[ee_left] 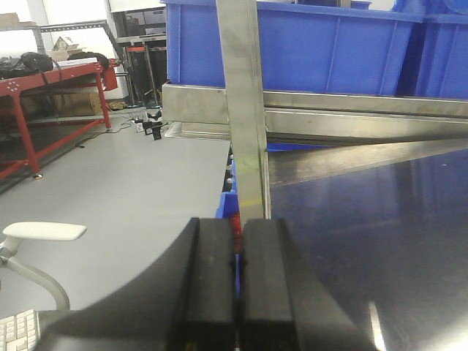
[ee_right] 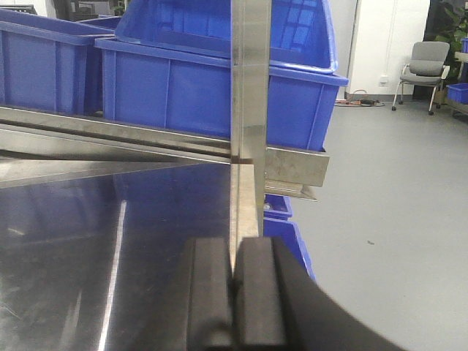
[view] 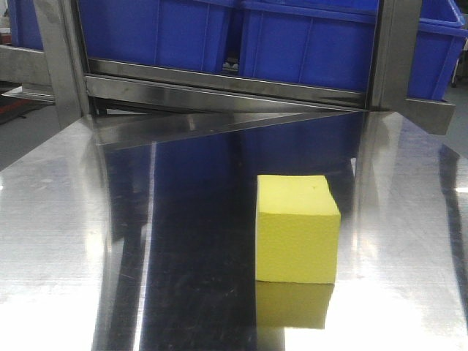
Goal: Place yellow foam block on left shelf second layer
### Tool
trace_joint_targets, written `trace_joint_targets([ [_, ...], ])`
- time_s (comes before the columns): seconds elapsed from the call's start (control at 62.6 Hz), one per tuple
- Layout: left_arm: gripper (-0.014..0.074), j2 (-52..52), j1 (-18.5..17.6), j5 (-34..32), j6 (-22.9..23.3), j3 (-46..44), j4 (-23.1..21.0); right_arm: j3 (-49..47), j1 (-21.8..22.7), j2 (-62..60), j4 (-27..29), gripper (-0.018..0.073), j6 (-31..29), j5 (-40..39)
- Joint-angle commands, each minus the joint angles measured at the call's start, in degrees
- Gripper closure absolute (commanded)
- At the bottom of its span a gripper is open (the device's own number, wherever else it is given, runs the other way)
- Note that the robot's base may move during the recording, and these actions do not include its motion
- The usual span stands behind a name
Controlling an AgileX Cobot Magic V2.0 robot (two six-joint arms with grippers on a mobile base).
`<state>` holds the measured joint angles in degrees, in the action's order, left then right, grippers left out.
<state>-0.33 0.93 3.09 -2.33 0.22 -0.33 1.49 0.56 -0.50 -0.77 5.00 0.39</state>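
The yellow foam block (view: 297, 228) stands on the shiny steel shelf surface (view: 183, 241), right of centre in the front view, nothing touching it. Neither gripper shows in that view. In the left wrist view my left gripper (ee_left: 238, 228) is shut, its black fingers (ee_left: 210, 278) pressed together with nothing between them, at the shelf's left edge in front of a steel post (ee_left: 245, 110). The right wrist view has my right gripper (ee_right: 232, 247) shut and empty too, near the shelf's right edge before another post (ee_right: 250, 110). The block is out of both wrist views.
Blue plastic bins (view: 219, 33) sit on the steel shelf level (view: 219, 84) above and behind the surface. Steel uprights (view: 395, 51) frame it. A red-framed table (ee_left: 51, 95) stands on the floor to the left, and a grey chair (ee_right: 420, 69) far right.
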Motion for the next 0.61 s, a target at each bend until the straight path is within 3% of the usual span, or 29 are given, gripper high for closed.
trace_joint_targets([
  [0.0,0.0472,-0.95,0.06,-4.73,0.22,1.40,-0.29,-1.00,0.43,-0.76,0.02,0.0505,-0.38,-4.78],
  [0.591,0.0472,-0.95,0.06,-4.73,0.22,1.40,-0.29,-4.21,0.43,-0.50,0.02,0.0505,-0.43,-2.22],
])
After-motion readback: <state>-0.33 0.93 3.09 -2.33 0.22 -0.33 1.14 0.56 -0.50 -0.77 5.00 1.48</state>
